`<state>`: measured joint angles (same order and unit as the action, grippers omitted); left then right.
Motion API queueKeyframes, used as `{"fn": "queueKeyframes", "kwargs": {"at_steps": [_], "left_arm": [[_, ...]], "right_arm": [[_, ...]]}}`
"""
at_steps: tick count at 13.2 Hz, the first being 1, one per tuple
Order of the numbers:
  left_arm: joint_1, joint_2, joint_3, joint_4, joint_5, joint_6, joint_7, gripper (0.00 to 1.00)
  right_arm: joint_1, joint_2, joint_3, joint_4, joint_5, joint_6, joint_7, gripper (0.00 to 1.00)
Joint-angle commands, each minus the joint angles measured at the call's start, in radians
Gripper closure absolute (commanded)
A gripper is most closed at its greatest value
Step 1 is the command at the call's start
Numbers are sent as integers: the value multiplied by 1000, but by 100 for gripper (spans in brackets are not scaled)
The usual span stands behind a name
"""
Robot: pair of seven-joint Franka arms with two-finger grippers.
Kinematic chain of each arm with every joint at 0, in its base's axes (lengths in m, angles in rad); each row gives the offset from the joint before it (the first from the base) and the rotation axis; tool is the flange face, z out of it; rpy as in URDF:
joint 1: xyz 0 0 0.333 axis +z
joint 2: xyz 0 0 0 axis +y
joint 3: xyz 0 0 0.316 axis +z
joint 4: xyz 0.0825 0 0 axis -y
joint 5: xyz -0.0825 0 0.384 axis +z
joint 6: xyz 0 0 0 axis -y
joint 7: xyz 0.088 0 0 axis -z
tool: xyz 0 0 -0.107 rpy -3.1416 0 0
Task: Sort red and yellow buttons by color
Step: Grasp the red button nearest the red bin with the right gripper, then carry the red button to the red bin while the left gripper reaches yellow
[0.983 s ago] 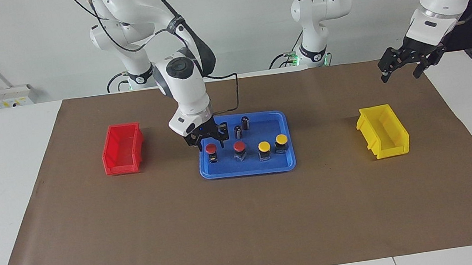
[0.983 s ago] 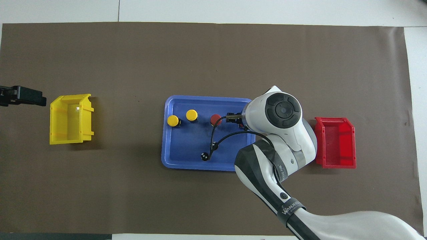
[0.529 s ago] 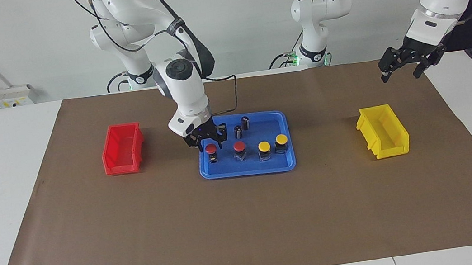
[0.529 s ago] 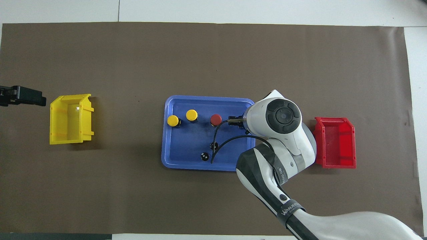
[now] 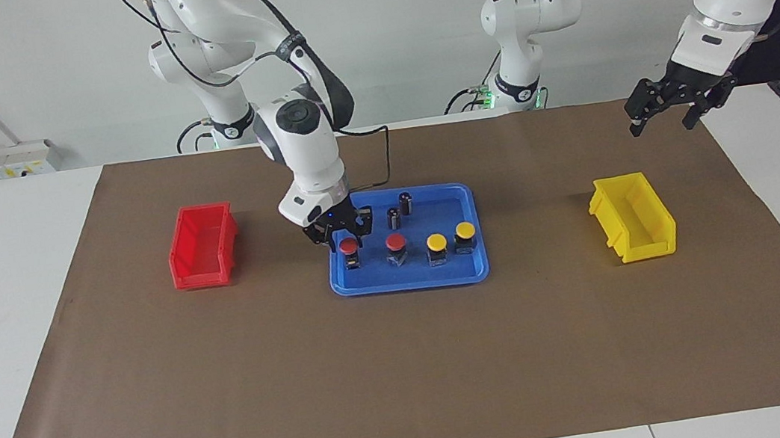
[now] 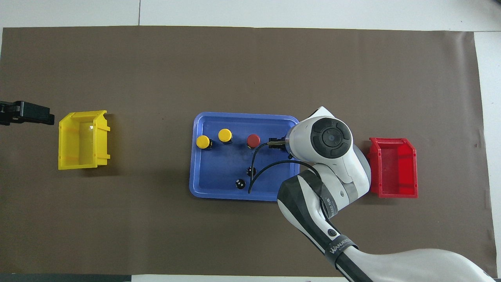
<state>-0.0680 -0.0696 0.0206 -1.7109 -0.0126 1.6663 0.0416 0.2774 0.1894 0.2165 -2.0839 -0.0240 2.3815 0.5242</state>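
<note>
I am bringing the right tool (image 5: 342,241) down around the red button (image 5: 349,251) at the right arm's end of the blue tray (image 5: 410,282); its fingers are straddling the cap and drawing in on it, though I cannot tell whether they are gripping yet. I judge this button is going first because it is standing closest to the red bin (image 5: 202,245), which is sitting on the tabletop (image 5: 409,367) just toward the right arm's end from the tray, its open top facing up to take a drop.

The button is standing upright, its long axis vertical, red cap pointing up and black base down on the tray floor. The second red button (image 5: 395,248) and the two yellow buttons (image 5: 450,242) are standing the same way in a row beside it, caps up and spaced apart, which I judge is leaving room for fingers to come in from above. Two dark cylinders (image 5: 399,210) are standing nearer to the robots in the same tray.

The left tool (image 5: 672,104) is waiting with fingers spread and nothing in them, over the tabletop near the yellow bin (image 5: 632,217), which is lying toward the left arm's end, well apart from the tray.
</note>
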Motion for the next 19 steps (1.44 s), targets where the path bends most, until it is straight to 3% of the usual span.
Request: {"fn": "queueKeyframes", "kwargs": {"at_steps": [1,4,7,9,11,13,16,19], "left_arm": [[10,-27,-5,-26,11,-7,6,0],[5,-30,-4,-32,11,0,12,0],[-3,-30,-4,-35,11,13,6,0],[-19,-42,-16,-73,10,47,-14,0],[-111,-62,-18,-156,5,137,-173,0],[-238,-47,-18,-219,5,264,-363,0],[-389,42,-18,-233,5,375,-564,1],[-499,164,-16,-237,5,486,-663,1]], "right_arm": [[-3,-10,1,-18,-10,31,-15,43],[-3,-8,1,-18,-10,31,-15,58],[-3,4,1,48,-10,-20,-13,83],[-18,5,0,149,-11,-161,-16,83],[-61,-49,0,217,-11,-313,-65,83],[-156,-169,0,162,-8,-413,-203,83],[-335,-371,-3,-23,28,-429,-488,83],[-518,-484,-20,-181,197,-403,-764,83]]}}
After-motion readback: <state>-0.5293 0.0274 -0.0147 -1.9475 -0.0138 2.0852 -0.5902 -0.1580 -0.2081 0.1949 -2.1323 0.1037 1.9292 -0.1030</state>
